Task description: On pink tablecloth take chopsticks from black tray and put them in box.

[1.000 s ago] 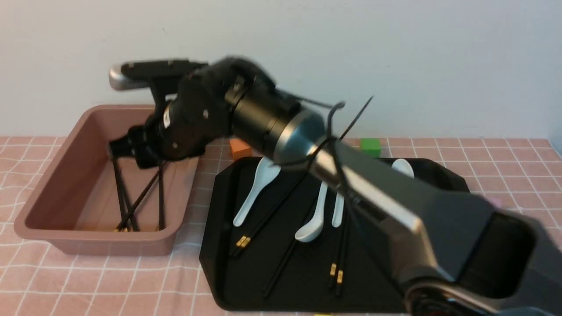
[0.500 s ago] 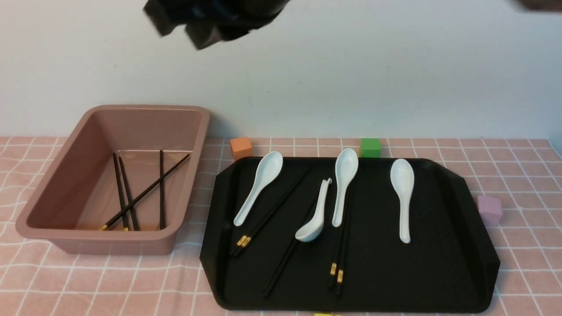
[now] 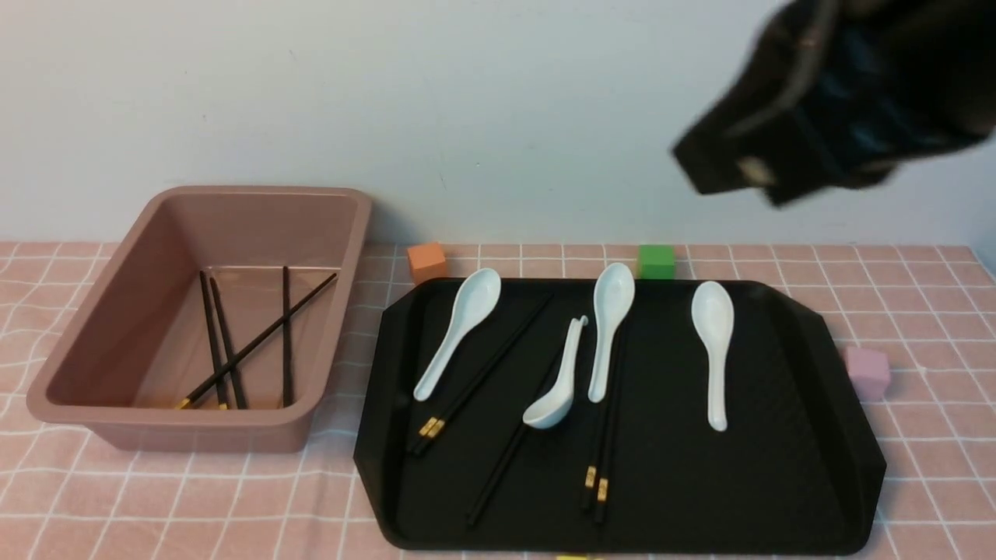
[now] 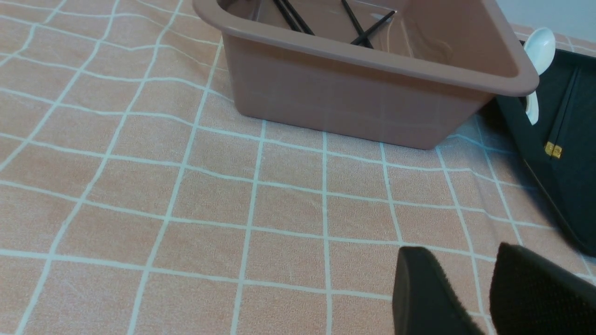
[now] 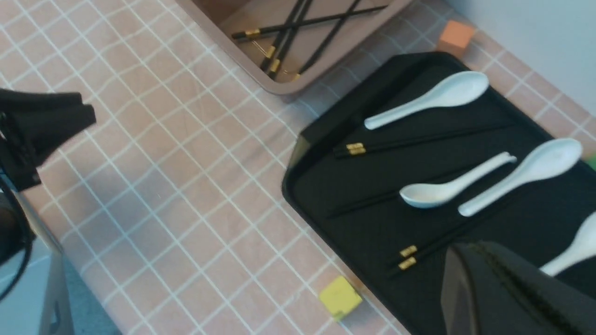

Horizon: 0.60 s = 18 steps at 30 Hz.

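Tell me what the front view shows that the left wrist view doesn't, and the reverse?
Front only: the small orange cube, green cube and lilac cube, plus a blurred black robot arm at upper right. Left wrist only: the left end effector, fingers apart, empty. Both: the dusty-pink plastic box holding thin black chopsticks, the flat black tray, the pink gridded tablecloth.

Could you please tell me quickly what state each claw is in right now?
Left claw: slightly open, holding nothing.
Right claw: closed, holding nothing.
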Tool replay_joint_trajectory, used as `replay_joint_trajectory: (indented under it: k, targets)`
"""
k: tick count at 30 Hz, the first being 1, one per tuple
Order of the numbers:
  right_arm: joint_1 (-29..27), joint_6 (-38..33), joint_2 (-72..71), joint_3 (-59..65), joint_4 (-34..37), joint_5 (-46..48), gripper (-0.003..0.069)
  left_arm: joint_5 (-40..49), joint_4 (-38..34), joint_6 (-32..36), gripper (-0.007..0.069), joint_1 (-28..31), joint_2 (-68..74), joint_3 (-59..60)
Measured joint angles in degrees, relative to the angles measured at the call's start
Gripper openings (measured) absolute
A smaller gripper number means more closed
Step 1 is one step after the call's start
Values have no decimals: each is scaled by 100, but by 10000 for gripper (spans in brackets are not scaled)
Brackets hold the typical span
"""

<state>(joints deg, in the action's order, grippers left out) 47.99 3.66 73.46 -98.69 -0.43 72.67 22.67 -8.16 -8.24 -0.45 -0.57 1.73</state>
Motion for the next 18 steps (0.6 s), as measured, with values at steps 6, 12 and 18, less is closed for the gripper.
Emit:
replay_joint_trajectory:
  k: [6, 12, 18]
  targets:
    - [-6, -25, -680, 940, -499, 0, -14, 0, 0, 0, 239, 0, 0, 0]
    - [-827, -63, -1599, 2922, -277, -758, -14, 0, 0, 0, 239, 0, 0, 0]
    - [-2699, -445, -3413, 6080, 199, -3191, -14, 0, 0, 0, 239, 0, 0, 0]
